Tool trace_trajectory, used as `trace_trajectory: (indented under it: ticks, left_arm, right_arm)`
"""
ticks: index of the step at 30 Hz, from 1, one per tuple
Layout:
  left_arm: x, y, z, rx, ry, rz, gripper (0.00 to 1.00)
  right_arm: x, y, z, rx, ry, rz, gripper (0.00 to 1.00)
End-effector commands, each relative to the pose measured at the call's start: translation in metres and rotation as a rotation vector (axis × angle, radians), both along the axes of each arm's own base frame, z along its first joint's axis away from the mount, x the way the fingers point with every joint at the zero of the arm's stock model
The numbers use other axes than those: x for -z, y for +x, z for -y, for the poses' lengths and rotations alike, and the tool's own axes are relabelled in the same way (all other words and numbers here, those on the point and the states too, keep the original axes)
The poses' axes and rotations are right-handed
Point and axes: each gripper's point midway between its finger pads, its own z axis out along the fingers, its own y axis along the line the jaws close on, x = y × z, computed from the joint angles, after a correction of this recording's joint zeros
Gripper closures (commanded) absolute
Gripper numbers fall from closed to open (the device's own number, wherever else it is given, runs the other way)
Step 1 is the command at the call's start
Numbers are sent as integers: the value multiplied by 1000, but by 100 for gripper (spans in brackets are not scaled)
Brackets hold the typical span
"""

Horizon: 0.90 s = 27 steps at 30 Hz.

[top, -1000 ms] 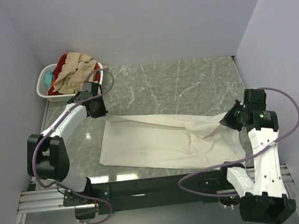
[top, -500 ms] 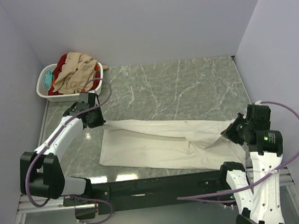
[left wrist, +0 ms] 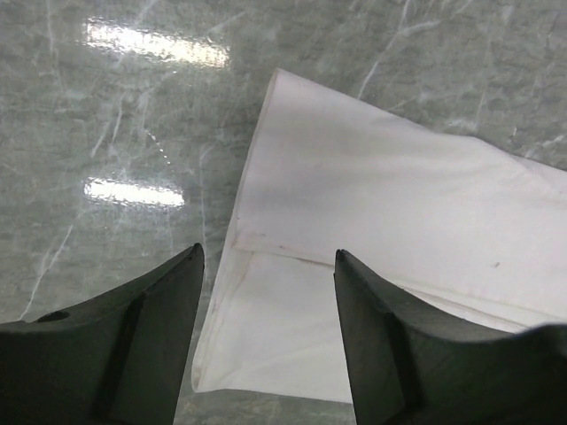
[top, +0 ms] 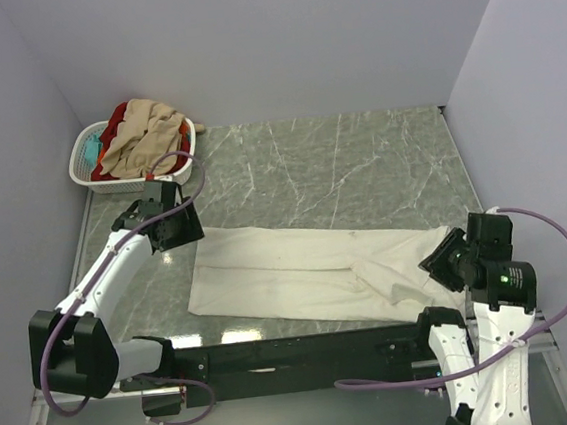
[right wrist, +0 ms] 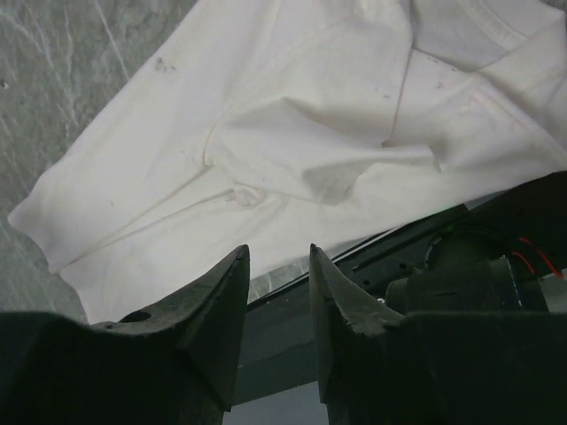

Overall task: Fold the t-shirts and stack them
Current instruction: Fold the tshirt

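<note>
From above, the cream-white t-shirt (top: pixel 289 272) lies flat in a long band on the grey marble table (top: pixel 359 165), stretching from just beneath the left gripper (top: pixel 174 226) across to the right gripper (top: pixel 439 261), which sits over the shirt's rumpled far end. Just behind the left gripper, against the wall, a white laundry basket (top: pixel 85 171) holds a tan-beige shirt (top: pixel 146 135) heaped over a red shirt (top: pixel 117 121) and a teal shirt (top: pixel 92 147). A black rail (top: pixel 297 352) runs along the table edge on the near side of the shirt. This view is too far off to show either gripper's opening. The left wrist camera does show it: its dark fingers (left wrist: pixel 151 345) stand wide apart with nothing between them, poised above a corner of the shirt where a folded layer overlaps a lower one, with bare marble to one side. The right wrist camera shows its fingers (right wrist: pixel 221 310) only a narrow gap apart and gripping nothing. Beyond them are a creased sleeve and hem, with the rail and an arm base with red wires close under the cloth's edge.
</note>
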Motion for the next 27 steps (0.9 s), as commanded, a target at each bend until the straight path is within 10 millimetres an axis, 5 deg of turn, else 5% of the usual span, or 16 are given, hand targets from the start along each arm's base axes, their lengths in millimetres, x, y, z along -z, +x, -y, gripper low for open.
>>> trace_trajectory:
  ticks: [1, 5, 14, 22, 27]
  left_arm:
    - [-11, 7, 16, 55, -57, 42, 34]
    - [-4, 11, 33, 108, -128, 35, 33]
    - [11, 12, 46, 121, -190, 2, 32]
    - [22, 8, 44, 121, -176, -24, 30]
    - [24, 9, 46, 132, -181, -30, 28]
  right_arm:
    - [-21, 13, 1, -33, -21, 79, 59]
    - [-30, 28, -11, -101, 9, 144, 59]
    - [1, 47, -73, -273, 136, 123, 60]
    - [44, 41, -132, -467, 122, -32, 60]
    - [83, 30, -141, -506, 80, -185, 60]
